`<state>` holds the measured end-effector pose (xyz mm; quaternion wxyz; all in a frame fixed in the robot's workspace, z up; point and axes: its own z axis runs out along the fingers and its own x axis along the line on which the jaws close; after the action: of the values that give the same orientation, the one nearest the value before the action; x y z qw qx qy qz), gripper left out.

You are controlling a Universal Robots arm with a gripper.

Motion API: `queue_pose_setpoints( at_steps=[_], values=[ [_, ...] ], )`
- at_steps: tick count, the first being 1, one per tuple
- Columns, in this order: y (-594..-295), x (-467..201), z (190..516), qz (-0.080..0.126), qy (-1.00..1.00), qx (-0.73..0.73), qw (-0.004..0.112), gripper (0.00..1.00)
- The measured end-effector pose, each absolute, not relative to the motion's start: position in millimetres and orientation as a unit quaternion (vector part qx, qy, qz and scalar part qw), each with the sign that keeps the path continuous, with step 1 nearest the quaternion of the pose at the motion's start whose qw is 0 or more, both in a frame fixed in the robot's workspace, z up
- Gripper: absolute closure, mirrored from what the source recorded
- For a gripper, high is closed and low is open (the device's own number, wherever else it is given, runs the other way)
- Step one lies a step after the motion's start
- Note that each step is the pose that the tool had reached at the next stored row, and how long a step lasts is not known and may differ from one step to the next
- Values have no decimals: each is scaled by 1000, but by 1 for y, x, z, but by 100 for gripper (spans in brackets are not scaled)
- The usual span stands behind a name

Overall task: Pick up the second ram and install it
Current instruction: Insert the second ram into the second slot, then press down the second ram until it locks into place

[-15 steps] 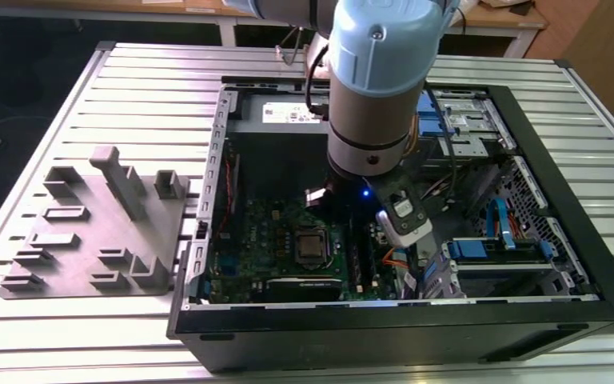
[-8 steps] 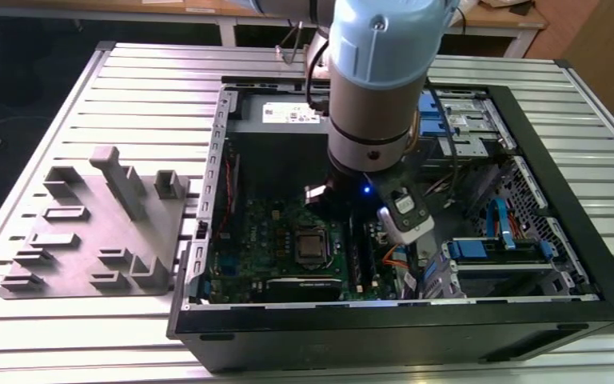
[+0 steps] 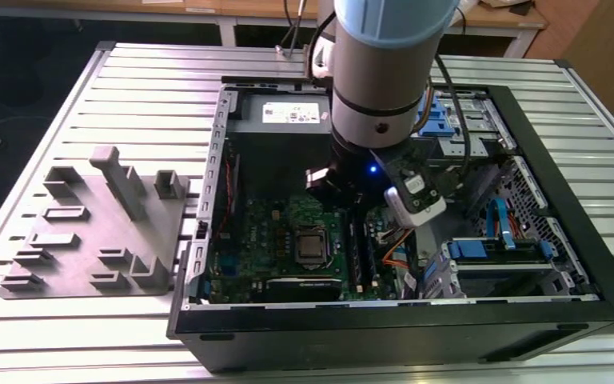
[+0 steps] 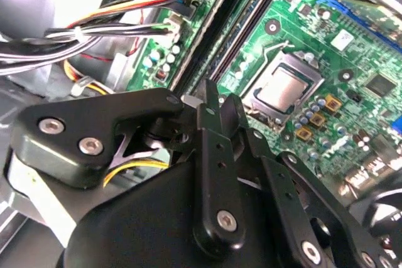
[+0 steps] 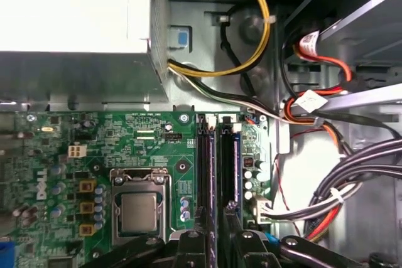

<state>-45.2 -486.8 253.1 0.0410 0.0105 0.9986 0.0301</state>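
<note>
You are looking at the arm (image 3: 382, 72) reaching down into the open case (image 3: 563, 320), a little right of centre in the exterior view. The gripper (image 4: 218, 100) is hanging over the slots (image 5: 221, 174), which are running alongside the CPU socket (image 5: 139, 208) on the motherboard (image 5: 125, 142). In the second wrist view its two black fingertips (image 4: 208, 95) are sitting close together just above those slots, but they are still slightly apart.

The ram (image 5: 236, 167) is showing in the first wrist view as a thin stick with a bluish edge, standing on edge in the slot farthest from the socket. The gripper's dark fingers are lying across one end of the slot row there, and whether they are touching the stick is hidden. Whether it is fully seated is not clear either.

Yellow and black cables (image 5: 257, 36) are looping past the far end of the slots. At the exterior view's left, the grey tray (image 3: 83, 240) is lying on the slatted table (image 3: 157, 72), just beside the case.
</note>
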Motion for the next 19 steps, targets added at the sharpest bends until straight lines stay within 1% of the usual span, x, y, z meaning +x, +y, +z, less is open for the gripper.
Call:
queue_pose_setpoints(
  at_steps=[6,7,8,9,10,19],
  values=[
    [-487,-45,253,30,999,11,41,78],
    [-487,-45,253,30,999,11,41,80],
    [-487,-45,253,30,999,11,41,86],
    [-487,-45,253,30,999,11,41,86],
    [-487,-45,253,30,999,11,41,92],
    [-487,-45,253,30,999,11,41,93]
  ],
)
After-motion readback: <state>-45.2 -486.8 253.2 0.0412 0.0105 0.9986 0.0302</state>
